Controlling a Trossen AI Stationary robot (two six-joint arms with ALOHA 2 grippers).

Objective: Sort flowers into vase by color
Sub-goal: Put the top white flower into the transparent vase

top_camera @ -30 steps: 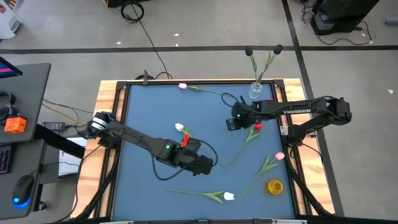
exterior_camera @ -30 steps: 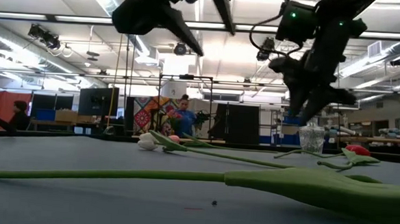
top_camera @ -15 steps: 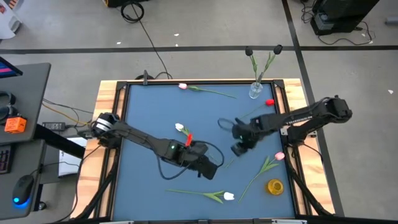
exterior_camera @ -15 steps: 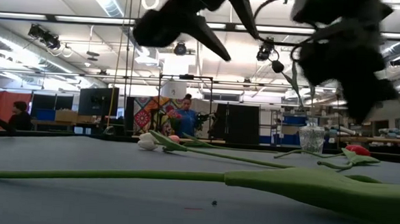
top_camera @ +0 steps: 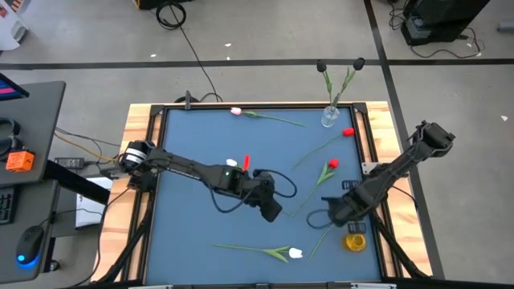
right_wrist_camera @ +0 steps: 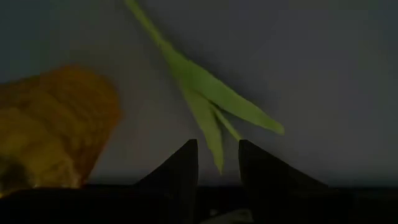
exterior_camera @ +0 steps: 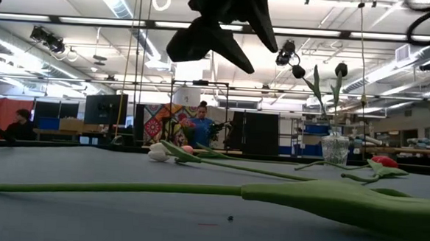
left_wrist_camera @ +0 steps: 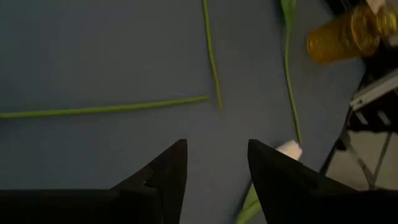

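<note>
The flowers lie scattered on the blue mat [top_camera: 193, 128]: two dark-headed tulips [top_camera: 339, 68] stand in the clear glass vase [top_camera: 330, 117] at the mat's far edge, two red tulips [top_camera: 331, 164] lie just before that vase, and a white one [top_camera: 295, 253] lies at the near edge. The amber ribbed vase [top_camera: 354, 240] holds nothing. The left gripper [left_wrist_camera: 214, 165] hovers open and empty above bare mat; the right gripper [right_wrist_camera: 217, 163], parted, empty, hangs over a smooth pointed leaf [right_wrist_camera: 214, 102] beside the amber vase

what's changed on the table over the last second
The right gripper swung from beside the clear vase down to the pink tulip's stem near the yellow vase, leaving a red tulip on the mat. The left gripper edged rightward. Other flowers stayed put.
</note>
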